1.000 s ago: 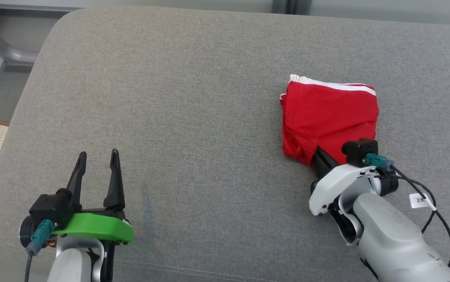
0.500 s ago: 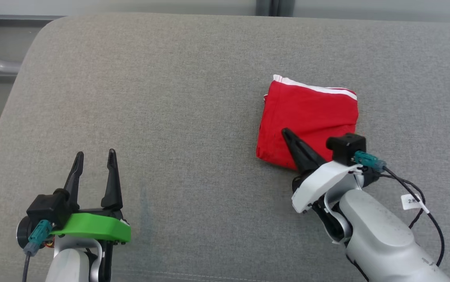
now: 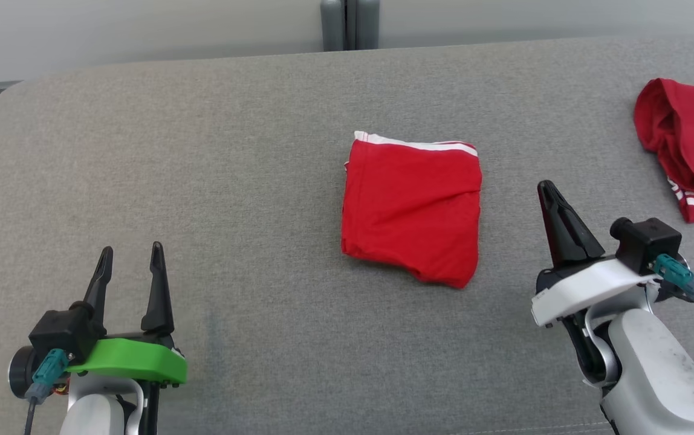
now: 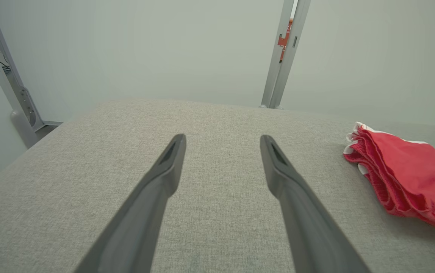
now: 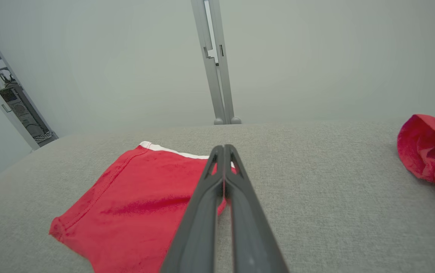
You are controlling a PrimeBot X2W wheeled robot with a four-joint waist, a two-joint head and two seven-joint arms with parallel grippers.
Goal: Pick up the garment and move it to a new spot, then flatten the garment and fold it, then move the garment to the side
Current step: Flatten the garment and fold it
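A red garment with a white-striped band [image 3: 412,211] lies folded into a flat square in the middle of the grey cushion [image 3: 232,151]. It also lies at the right of the left wrist view [image 4: 410,178] and at the lower left of the right wrist view [image 5: 141,197]. My right gripper [image 3: 545,188] is to the right of the garment and apart from it, its fingers pressed together and holding nothing [image 5: 224,148]. At the lower left, well away from the garment, is my left gripper [image 3: 130,251], open and empty [image 4: 222,141].
A second red garment [image 3: 688,142], crumpled, lies at the cushion's far right edge [image 5: 429,151]. A grey metal post [image 3: 350,24] stands behind the cushion's back edge against a pale wall. Bare cushion stretches to the left of the folded garment.
The head camera has turned right, bringing the second garment into view. My right gripper has come off the folded garment's near edge and now stands to its right. The left gripper stays open.
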